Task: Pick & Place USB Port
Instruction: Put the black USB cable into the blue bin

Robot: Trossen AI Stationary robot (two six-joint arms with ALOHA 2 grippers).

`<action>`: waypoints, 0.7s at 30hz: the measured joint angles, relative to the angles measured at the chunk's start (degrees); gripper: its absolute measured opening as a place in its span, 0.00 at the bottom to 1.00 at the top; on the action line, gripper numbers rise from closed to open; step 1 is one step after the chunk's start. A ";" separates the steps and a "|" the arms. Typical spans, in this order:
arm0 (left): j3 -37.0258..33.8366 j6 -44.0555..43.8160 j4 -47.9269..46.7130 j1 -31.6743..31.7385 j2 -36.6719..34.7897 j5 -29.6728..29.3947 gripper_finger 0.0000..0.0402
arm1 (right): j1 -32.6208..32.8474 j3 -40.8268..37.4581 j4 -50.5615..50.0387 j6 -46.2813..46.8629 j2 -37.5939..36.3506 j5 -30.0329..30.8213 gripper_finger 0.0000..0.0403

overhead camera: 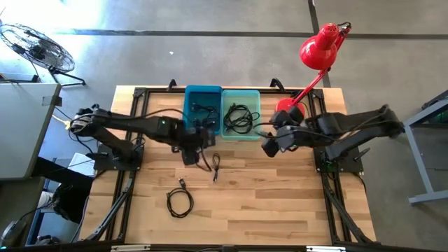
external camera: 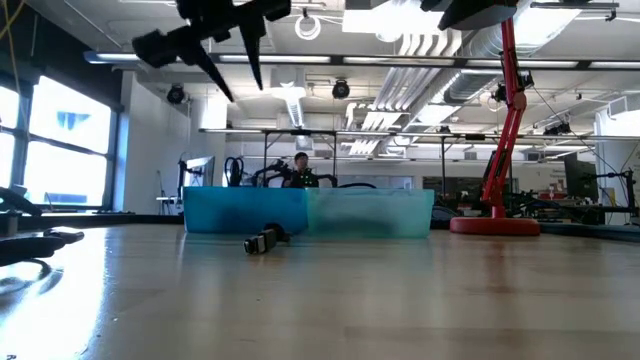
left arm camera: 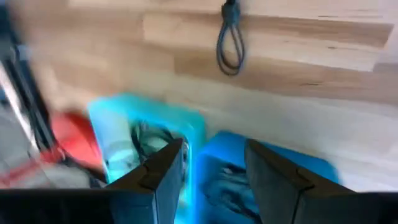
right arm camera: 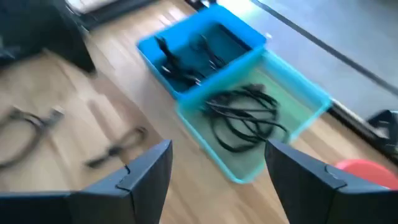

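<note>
Two dark USB cables lie loose on the wooden table: a short one (overhead camera: 215, 166) near the middle and a coiled one (overhead camera: 180, 199) nearer the front. The short cable's plug shows in the low view (external camera: 265, 240). At the far middle stand a blue bin (overhead camera: 203, 110) holding dark cable pieces and a teal bin (overhead camera: 241, 114) holding coiled black cables. My left gripper (left arm camera: 214, 180) hangs open above the blue bin's near edge (overhead camera: 199, 140), high over the table (external camera: 240, 50), nothing between its fingers. My right gripper (right arm camera: 217, 180) is open and empty, in the air right of the teal bin (overhead camera: 269, 145).
A red desk lamp (overhead camera: 318, 49) stands with its base (overhead camera: 288, 108) at the far right of the table, close to my right arm. Bare wood lies in front of the bins and around the two cables.
</note>
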 joint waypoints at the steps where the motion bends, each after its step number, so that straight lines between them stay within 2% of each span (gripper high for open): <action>1: -0.30 3.14 0.46 -0.01 0.57 0.63 0.41 | 0.32 -1.62 2.62 0.16 -1.18 -0.20 0.62; 5: -0.51 8.27 0.32 1.49 4.66 4.03 0.41 | 1.25 -6.68 12.14 0.29 -4.24 -4.36 0.62; 9: -0.51 11.04 0.78 2.63 9.78 6.89 0.41 | 2.32 -9.11 16.92 1.35 -4.55 -7.50 0.62; 15: -0.51 18.37 3.87 2.88 15.94 7.37 0.41 | 4.28 -10.82 20.89 2.81 -4.26 -7.64 0.62; 21: -0.46 22.74 8.80 2.88 19.41 8.17 0.41 | 6.36 -10.79 22.89 3.71 -4.26 -5.17 0.62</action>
